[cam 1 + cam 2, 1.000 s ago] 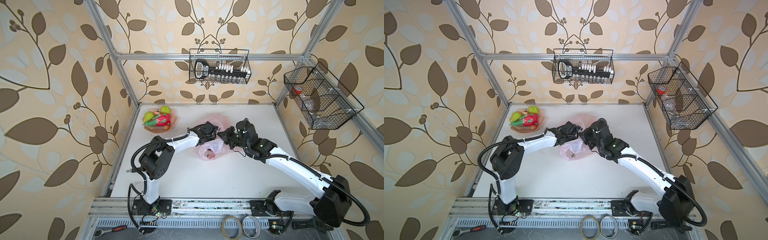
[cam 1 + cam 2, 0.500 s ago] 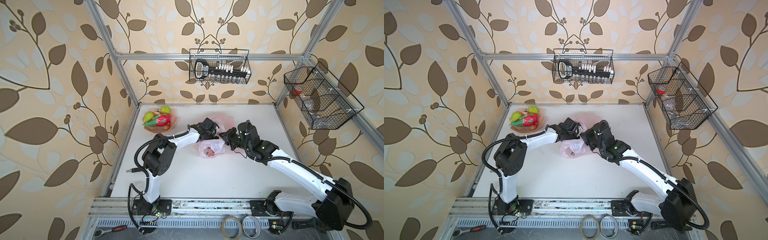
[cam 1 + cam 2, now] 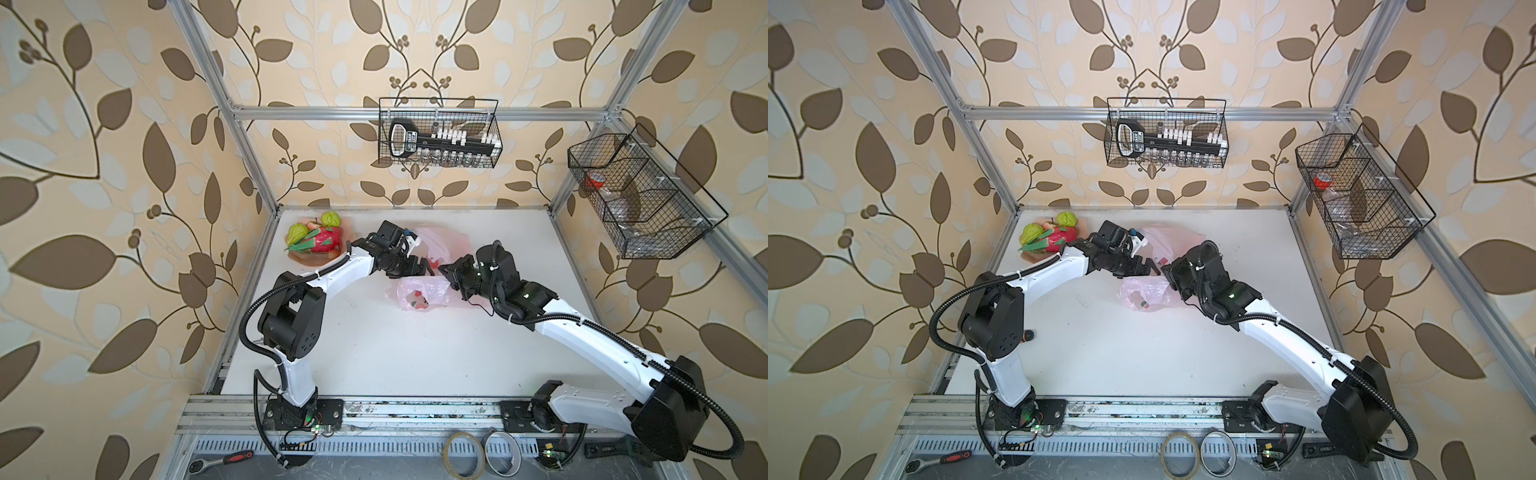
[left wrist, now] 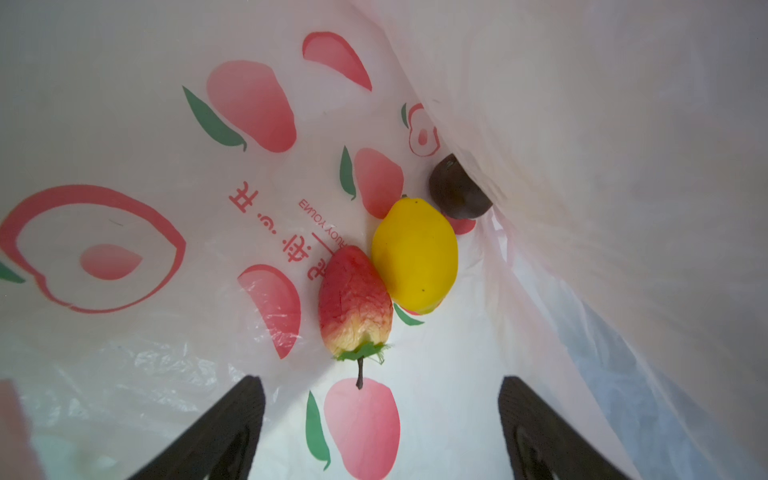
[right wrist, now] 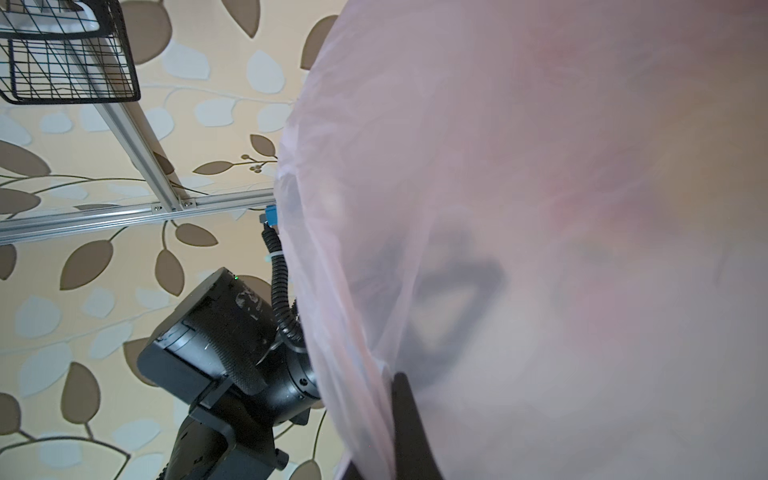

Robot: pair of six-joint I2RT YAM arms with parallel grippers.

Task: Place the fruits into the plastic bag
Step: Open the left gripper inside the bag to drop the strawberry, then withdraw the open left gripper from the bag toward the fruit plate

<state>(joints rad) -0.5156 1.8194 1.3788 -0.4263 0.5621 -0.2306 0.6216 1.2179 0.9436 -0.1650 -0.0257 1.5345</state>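
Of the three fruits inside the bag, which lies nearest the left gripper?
The red fruit with green calyx; the lemon and dark purple fruit lie beyond.

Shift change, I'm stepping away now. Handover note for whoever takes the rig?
Left tool: open, empty, inside the plastic bag's mouth.
Right tool: shut on the bag's edge.
Done: red fruit, lemon and dark purple fruit lie in the bag.
Left: dragon fruit and two green fruits on the dish, far left of the table.
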